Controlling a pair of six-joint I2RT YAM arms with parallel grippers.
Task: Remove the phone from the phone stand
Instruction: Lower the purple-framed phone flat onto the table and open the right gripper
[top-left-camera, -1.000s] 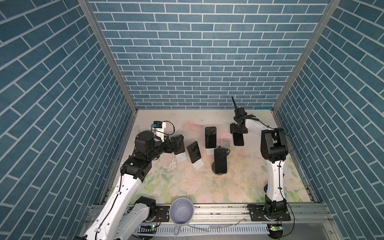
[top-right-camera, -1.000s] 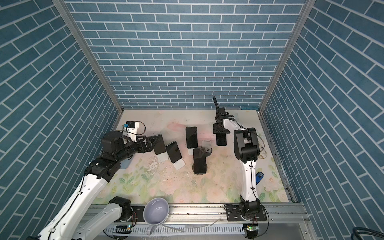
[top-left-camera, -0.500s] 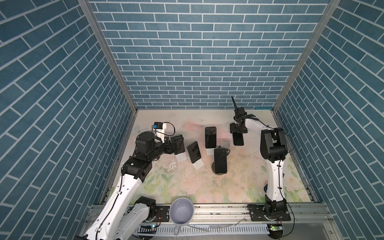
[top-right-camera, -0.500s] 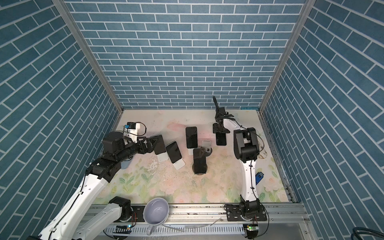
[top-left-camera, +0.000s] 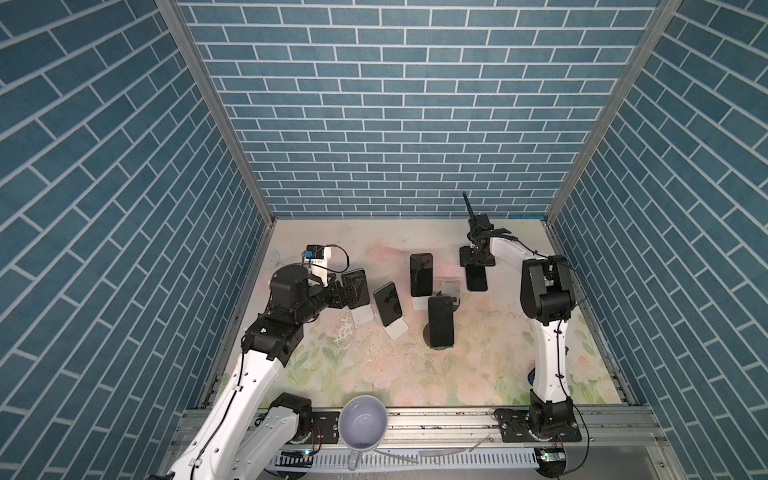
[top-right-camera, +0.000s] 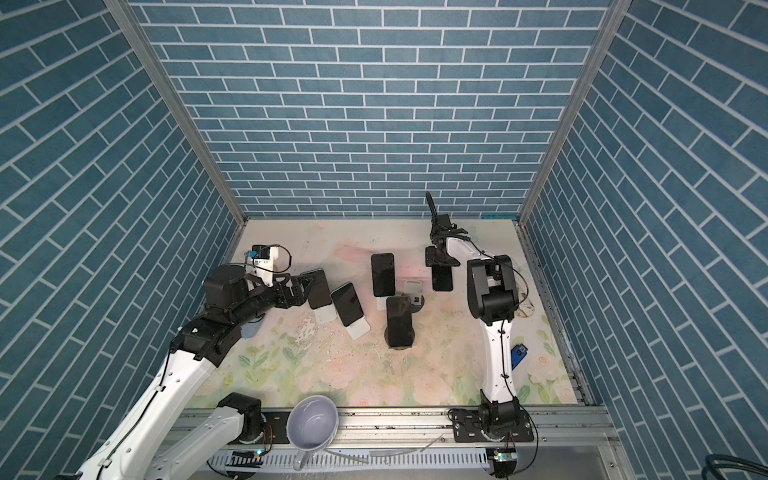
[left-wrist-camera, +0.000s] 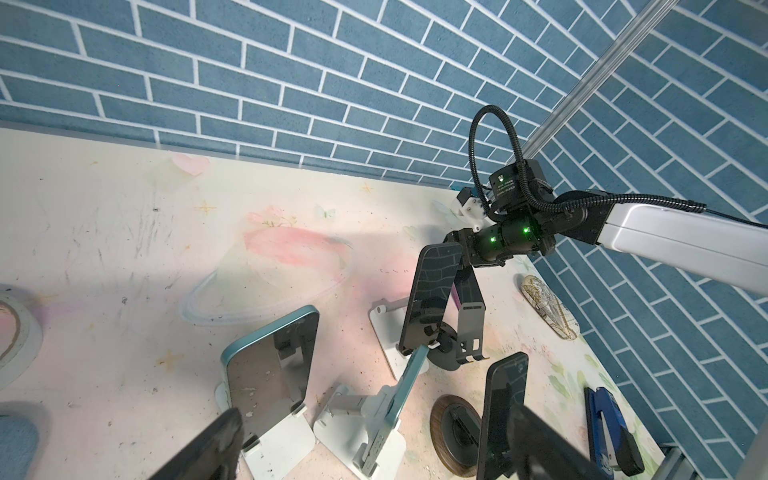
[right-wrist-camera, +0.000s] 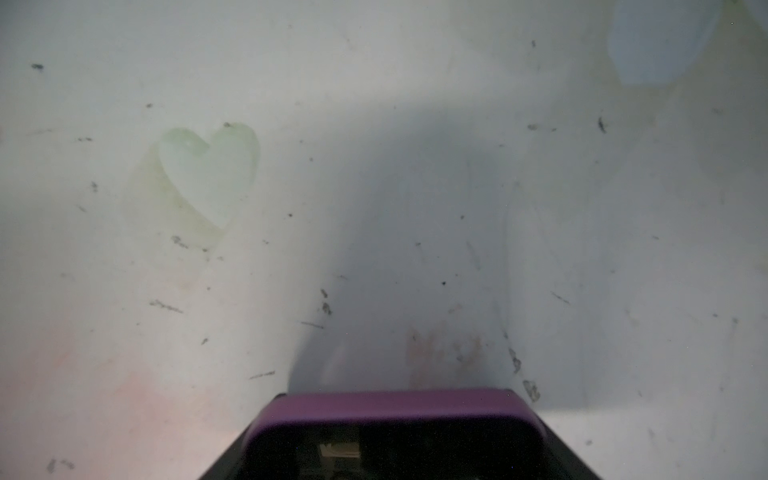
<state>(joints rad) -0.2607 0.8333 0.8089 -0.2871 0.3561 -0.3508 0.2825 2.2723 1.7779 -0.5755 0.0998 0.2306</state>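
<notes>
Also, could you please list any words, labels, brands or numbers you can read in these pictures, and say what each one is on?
No text is legible anywhere.
Label on the right wrist camera: pale print, too small to read.
Marks on the left wrist camera's white mount: too small to read.
Front phone: dark screen, no text.
</notes>
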